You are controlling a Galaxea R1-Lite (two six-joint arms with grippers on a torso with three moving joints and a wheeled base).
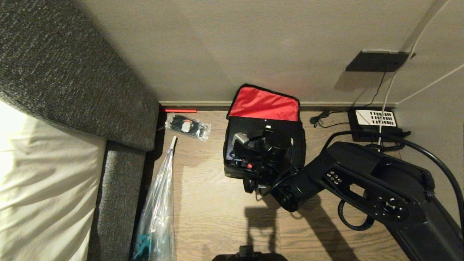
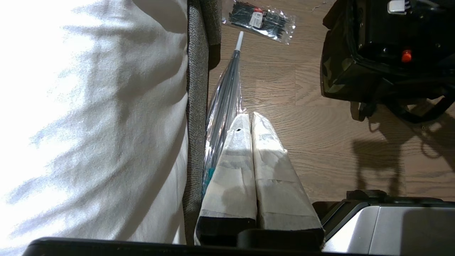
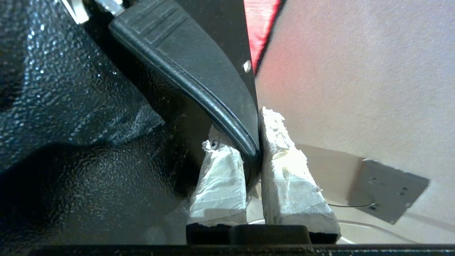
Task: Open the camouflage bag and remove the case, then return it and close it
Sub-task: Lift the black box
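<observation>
**Right claw pinching the case handle over the open bag**

The camouflage bag (image 1: 264, 145) sits on the wooden floor (image 1: 203, 203) against the wall, its lid thrown back so the red lining (image 1: 264, 105) faces out. The right gripper (image 3: 254, 142) reaches into the bag's opening, its two taped fingers (image 3: 220, 177) clamped on the curved black handle (image 3: 188, 74) of the case (image 1: 253, 152). The case's pebbled black body lies just beside the claw, and its small red dot (image 2: 406, 56) shows near the bag's front edge; the case is within the bag's mouth, how deep I cannot tell.

Well apart from that claw, a clear packet (image 1: 187, 127) of black items lies on the floor, with a folded clear umbrella (image 1: 159, 203) nearer the bed (image 1: 43, 188). A black telephone (image 1: 373, 123) sits by the wall.

The left gripper (image 2: 250, 121) hangs low beside the bed, fingers pressed together on nothing.
</observation>
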